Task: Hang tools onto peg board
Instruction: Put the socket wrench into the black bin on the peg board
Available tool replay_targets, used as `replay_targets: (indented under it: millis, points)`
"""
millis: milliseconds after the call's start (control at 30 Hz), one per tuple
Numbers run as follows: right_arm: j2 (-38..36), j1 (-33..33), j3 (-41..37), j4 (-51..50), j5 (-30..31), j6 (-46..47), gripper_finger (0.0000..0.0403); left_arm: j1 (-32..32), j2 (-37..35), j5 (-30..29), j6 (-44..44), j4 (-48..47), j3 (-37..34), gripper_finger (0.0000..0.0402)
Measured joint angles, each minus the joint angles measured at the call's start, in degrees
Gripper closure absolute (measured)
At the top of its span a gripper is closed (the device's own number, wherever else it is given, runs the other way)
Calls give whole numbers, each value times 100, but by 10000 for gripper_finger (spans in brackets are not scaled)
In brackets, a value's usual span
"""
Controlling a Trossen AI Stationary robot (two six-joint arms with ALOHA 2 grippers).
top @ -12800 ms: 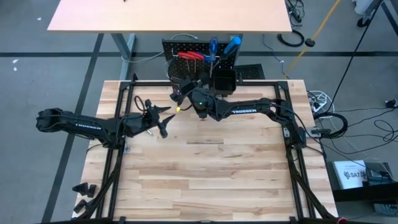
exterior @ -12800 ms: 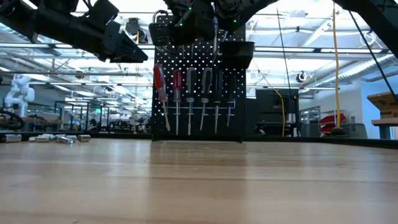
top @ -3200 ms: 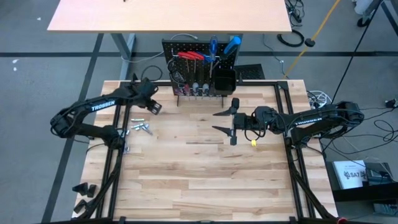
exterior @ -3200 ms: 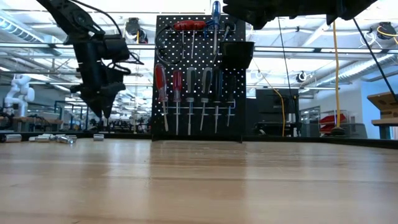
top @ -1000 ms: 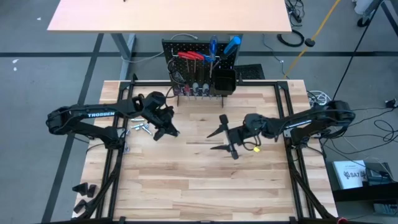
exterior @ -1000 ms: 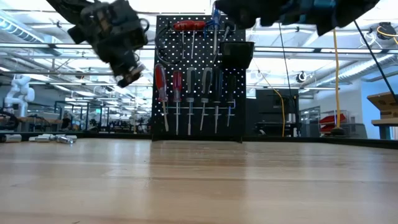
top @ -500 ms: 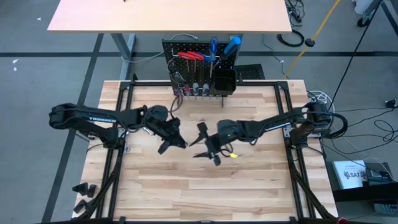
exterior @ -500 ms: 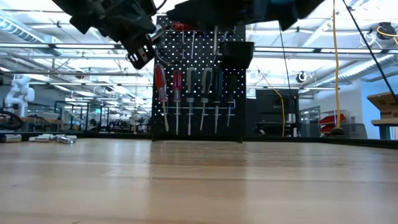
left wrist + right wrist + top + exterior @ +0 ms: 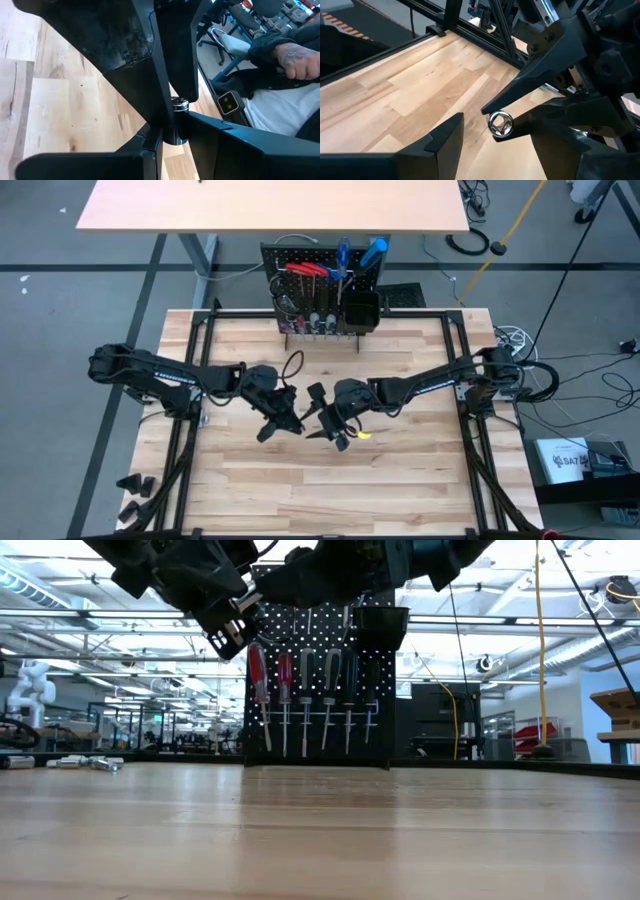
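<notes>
Mid-table, the left gripper [image 9: 283, 423] pinches a silver socket [image 9: 500, 123]; the right gripper [image 9: 322, 420], fingers spread, faces it, probably for a handover. Centre both fingers around it before the left lets go.

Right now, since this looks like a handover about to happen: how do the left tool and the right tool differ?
The left tool is shut on a small silver socket; the right tool stands open and holds nothing. The left tool reaches in from the table's left side, the right tool from its right side. Both hang above the middle of the wooden tabletop, tips facing each other and close together.
</notes>
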Motion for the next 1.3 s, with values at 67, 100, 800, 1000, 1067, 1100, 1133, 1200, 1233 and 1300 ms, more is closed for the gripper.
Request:
replay_targets:
  millis: [67, 100, 800, 1000, 1067, 1100, 1133, 1200, 1233, 1300]
  points:
    - [1, 16, 0, 5, 21, -84, 197, -3, -1, -44, 2, 16, -1, 333]
    - [-7, 20, 0, 5, 36, -103, 202, -4, -2, -48, 3, 22, -1, 333]
    - [-48, 56, 9, -123, 619, -401, 346, 24, 4, 61, -2, 369, -14, 332]
    - [-303, 42, -10, -620, 871, -419, 346, 31, -12, -219, 20, 19, 23, 292]
    - [-500, 54, -17, -965, 1132, -396, 346, 51, -26, -199, 23, -117, 32, 274]
    - [-612, 54, -18, -1185, 1333, -396, 346, 66, -26, -69, 19, -236, 24, 265]
    - [-724, 36, -20, -1395, 1458, -396, 346, 71, -23, -21, 38, -279, 13, 259]
    - [-897, 18, -20, -1707, 1777, -336, 346, 100, -21, 43, 190, -292, 13, 249]
    - [-988, 18, -20, -1909, 1949, -294, 346, 143, -31, 37, 303, -355, 17, 246]
    - [-1190, 37, -20, -2249, 2257, -216, 346, 238, -58, -30, 544, -763, 19, 244]
